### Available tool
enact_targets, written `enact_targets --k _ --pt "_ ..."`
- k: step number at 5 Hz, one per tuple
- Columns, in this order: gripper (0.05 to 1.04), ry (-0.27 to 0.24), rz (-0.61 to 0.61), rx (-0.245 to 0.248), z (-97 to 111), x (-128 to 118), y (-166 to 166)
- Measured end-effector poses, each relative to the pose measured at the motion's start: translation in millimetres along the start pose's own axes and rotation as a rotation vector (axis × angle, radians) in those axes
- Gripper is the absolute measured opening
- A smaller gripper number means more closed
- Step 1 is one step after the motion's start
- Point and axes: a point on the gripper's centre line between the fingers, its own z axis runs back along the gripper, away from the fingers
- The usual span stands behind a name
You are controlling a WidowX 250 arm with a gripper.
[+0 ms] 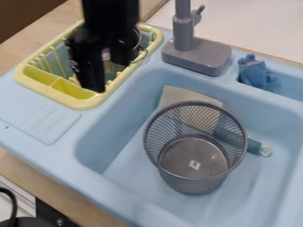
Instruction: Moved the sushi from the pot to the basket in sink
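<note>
The basket (195,175) stands in the sink (133,153) with its mouth up, likely so sushi can drop in, though I can't tell where the sushi is, and the claw (109,76) hangs apart over the rack (66,98).

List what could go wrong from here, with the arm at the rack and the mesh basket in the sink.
The gripper hangs low at the yellow rack, so it might snag the rim or dividers.
The mesh basket stands apart from the rack, across the sink's edge; anything dropped early could land in the sink instead.
A tool with a teal handle lies close by the basket, and a knock to either might shift the other.
</note>
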Motion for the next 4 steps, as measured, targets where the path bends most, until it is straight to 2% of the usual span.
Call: enact_targets --k 1,2,3,4 --pt "0.999 -0.013 0.239 0.037 6.7 -7.6 6.7" --pt "0.999 -0.077 0.494 0.099 22.3 -17.9 19.7" --pt "0.999 -0.113 0.750 0.200 25.2 -27.2 36.0" --pt "0.999 -0.116 0.925 0.263 29.1 -29.5 55.6"
